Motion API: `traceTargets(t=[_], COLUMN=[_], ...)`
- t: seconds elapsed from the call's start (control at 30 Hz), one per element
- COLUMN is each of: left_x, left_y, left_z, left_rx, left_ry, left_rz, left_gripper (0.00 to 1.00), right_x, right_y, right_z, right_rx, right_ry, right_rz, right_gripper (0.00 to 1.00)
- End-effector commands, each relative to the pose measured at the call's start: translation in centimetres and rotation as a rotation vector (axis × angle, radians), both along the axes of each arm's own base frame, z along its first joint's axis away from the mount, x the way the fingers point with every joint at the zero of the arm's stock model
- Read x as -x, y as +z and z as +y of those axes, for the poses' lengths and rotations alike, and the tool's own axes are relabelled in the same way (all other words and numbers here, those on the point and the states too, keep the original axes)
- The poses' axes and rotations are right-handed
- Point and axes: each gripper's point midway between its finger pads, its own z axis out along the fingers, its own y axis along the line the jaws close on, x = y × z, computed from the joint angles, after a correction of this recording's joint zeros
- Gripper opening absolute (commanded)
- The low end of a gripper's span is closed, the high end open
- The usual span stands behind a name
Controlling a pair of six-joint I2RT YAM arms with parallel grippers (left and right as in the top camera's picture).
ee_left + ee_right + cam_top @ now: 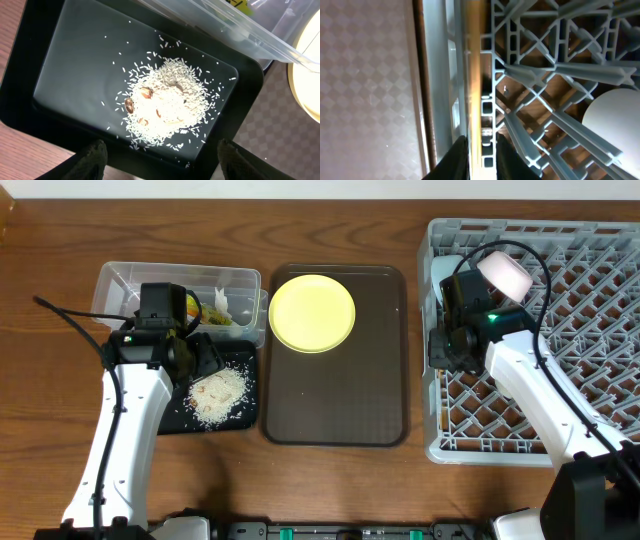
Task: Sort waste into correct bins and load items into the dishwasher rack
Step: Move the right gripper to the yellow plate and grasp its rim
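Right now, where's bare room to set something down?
Free: lower half of the brown tray, below the yellow plate; right side of the dishwasher rack, open lattice. Crowded: black tray, rice heaped mid-floor; clear tub, holding waste; rack's left edge, under the right arm.

Left arm (120, 430) and right arm (545, 395): white links, black wrist housings, thin black cables, green LED (491, 317) on right; dark pincer fingers (92, 157).
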Motion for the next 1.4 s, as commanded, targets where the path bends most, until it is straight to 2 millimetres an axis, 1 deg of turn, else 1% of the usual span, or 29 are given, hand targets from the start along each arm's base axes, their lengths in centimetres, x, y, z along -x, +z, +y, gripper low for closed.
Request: traceTargets(t=[0.0, 0.17, 0.27, 0.33, 0.47, 0.57, 0.63, 0.7, 0.77, 0.8, 0.87, 1.0, 1.13, 1.23, 1.37], left_x=[0.0, 0.0, 0.0, 0.0, -0.1, -0.1, 0.0, 0.0, -0.1, -0.1, -0.1, 0.0, 0.0, 0.0, 0.0], left_y=[0.5, 0.5, 0.5, 0.5, 0.5, 0.5, 0.5, 0.5, 0.5, 0.5, 0.5, 0.5, 0.5, 0.5, 0.5], left_z=[0.2, 0.2, 0.2, 0.2, 0.2, 0.2, 0.2, 0.2, 0.2, 0.2, 0.2, 0.2, 0.2, 0.2, 0.2], left_rx=[-0.004, -0.003, -0.004, -0.004, -0.003, -0.003, -0.003, -0.003, -0.003, -0.003, -0.003, -0.003, -0.003, -0.003, -0.003], left_ry=[0.011, 0.011, 0.011, 0.011, 0.011, 0.011, 0.011, 0.011, 0.011, 0.011, 0.011, 0.011, 0.011, 0.011, 0.011], left_rz=[-0.016, -0.016, -0.016, -0.016, -0.017, -0.017, -0.016, -0.016, -0.017, -0.017, -0.017, -0.016, -0.016, -0.016, -0.016], left_gripper=[0.74, 0.74, 0.74, 0.74, 0.74, 0.74, 0.74, 0.74, 0.74, 0.74, 0.74, 0.74, 0.74, 0.74, 0.74], right_x=[-0.4, -1.1, -1.9, -2.6, -4.3, -5.5, -6.0, -6.5, -6.9, -7.2, -7.7, -8.9, -9.8, -10.2, -10.5], right_y=[0.6, 2.3, 3.8, 5.1, 7.6, 8.4, 8.2, 7.4, 6.1, 5.0, 3.3, -0.7, -4.0, -5.8, -7.1], right_z=[-0.2, 0.0, 0.9, 2.5, 6.7, 9.2, 10.7, 12.3, 13.6, 14.2, 14.6, 14.9, 15.9, 16.7, 17.6], right_rx=[0.002, -0.017, -0.054, -0.113, -0.273, -0.312, -0.321, -0.330, -0.334, -0.332, -0.321, -0.298, -0.324, -0.345, -0.346], right_ry=[0.000, 0.001, 0.042, 0.102, 0.204, 0.260, 0.290, 0.319, 0.335, 0.323, 0.291, 0.199, 0.146, 0.128, 0.134], right_rz=[-0.030, -0.103, -0.170, -0.226, -0.351, -0.419, -0.441, -0.445, -0.436, -0.424, -0.405, -0.368, -0.345, -0.340, -0.350], right_gripper=[0.19, 0.20, 0.21, 0.22, 0.32, 0.45, 0.49, 0.52, 0.52, 0.53, 0.52, 0.52, 0.52, 0.51, 0.50])
